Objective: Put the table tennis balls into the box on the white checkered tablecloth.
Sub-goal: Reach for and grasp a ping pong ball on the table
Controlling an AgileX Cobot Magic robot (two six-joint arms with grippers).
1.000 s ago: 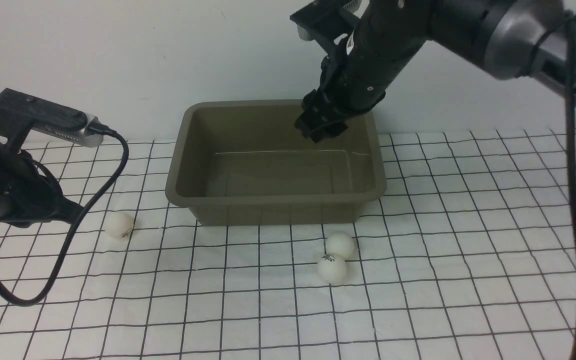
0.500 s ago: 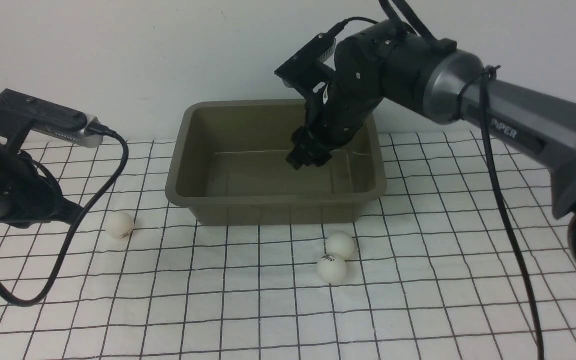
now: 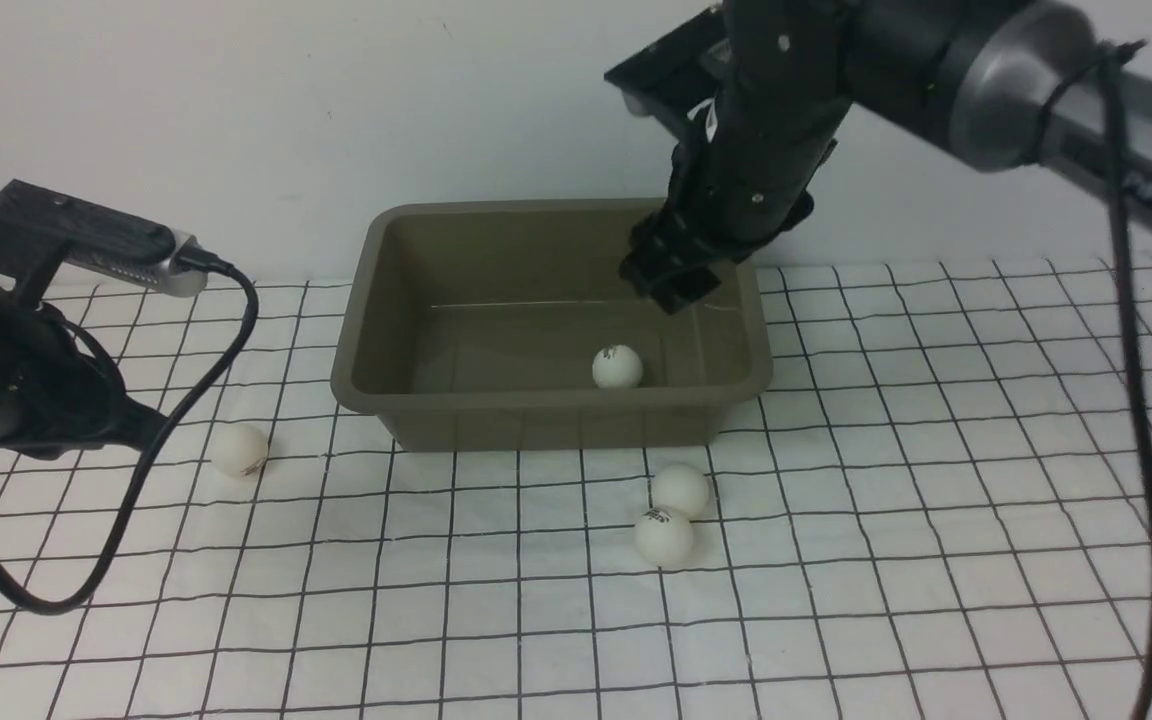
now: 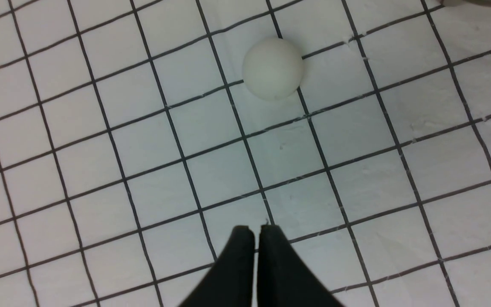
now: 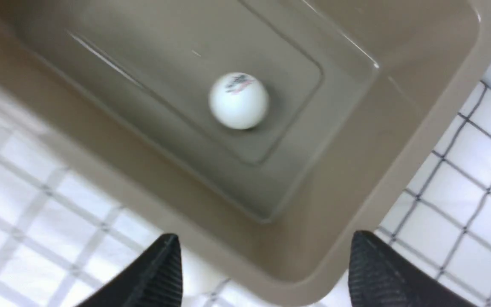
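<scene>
One ball (image 3: 617, 366) lies in the box (image 3: 551, 400) under the spread, empty right end effector (image 5: 262, 251), which should lift straight clear; left end effector (image 4: 257, 232) closed on nothing.

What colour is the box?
Plain olive-grey; the box shows best in the front view.

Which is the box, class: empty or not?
Not empty: one table tennis ball lies on the floor of the box.

The surface (image 3: 836, 620) lies open across the frame's lower half; two balls (image 3: 664, 537) sit near the box's (image 3: 536, 400) front wall.
</scene>
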